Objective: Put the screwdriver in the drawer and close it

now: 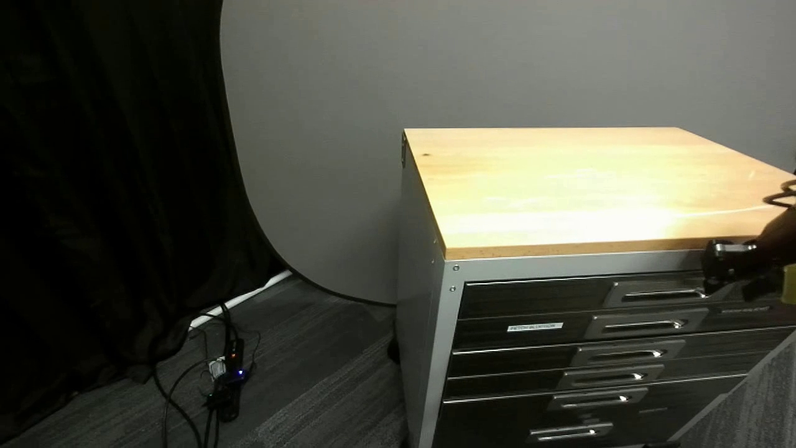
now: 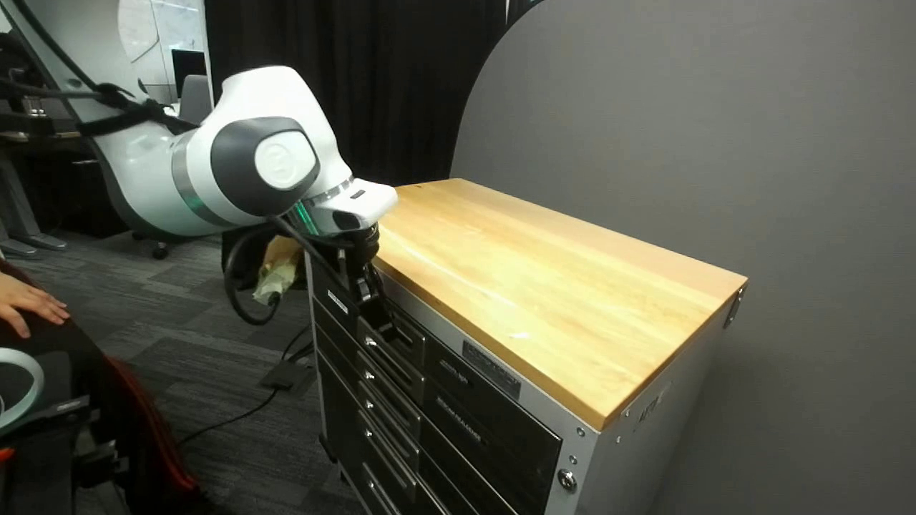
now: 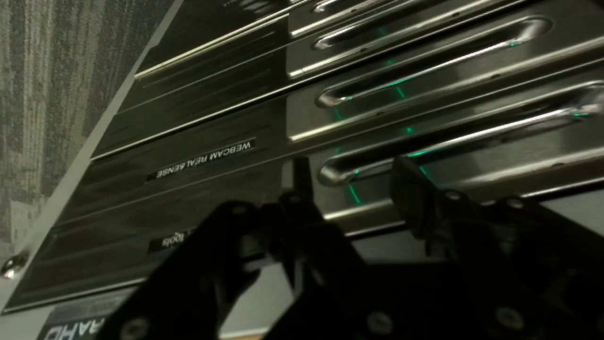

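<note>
The drawer is the uppermost one of the cabinet. It is shut, and its dark front shows in both exterior views (image 1: 535,298) (image 2: 501,408) and in the wrist view (image 3: 104,269). Its silver bar handle (image 3: 476,137) runs across the right of the wrist view. My gripper (image 3: 351,182) is open, with nothing seen between its black fingers. The fingers are at the near end of this handle, one on each side in the picture; I cannot tell if they touch it. In an exterior view the gripper (image 2: 386,330) is at the drawer front. The screwdriver is not in view.
The cabinet's wooden top (image 2: 501,272) juts just above the drawer front. Lower drawers with similar handles (image 1: 637,325) lie below. A grey panel (image 2: 715,143) stands behind. A person's hand (image 2: 28,304) and a dark bench are at the left. A cable loop (image 2: 236,286) hangs from the arm.
</note>
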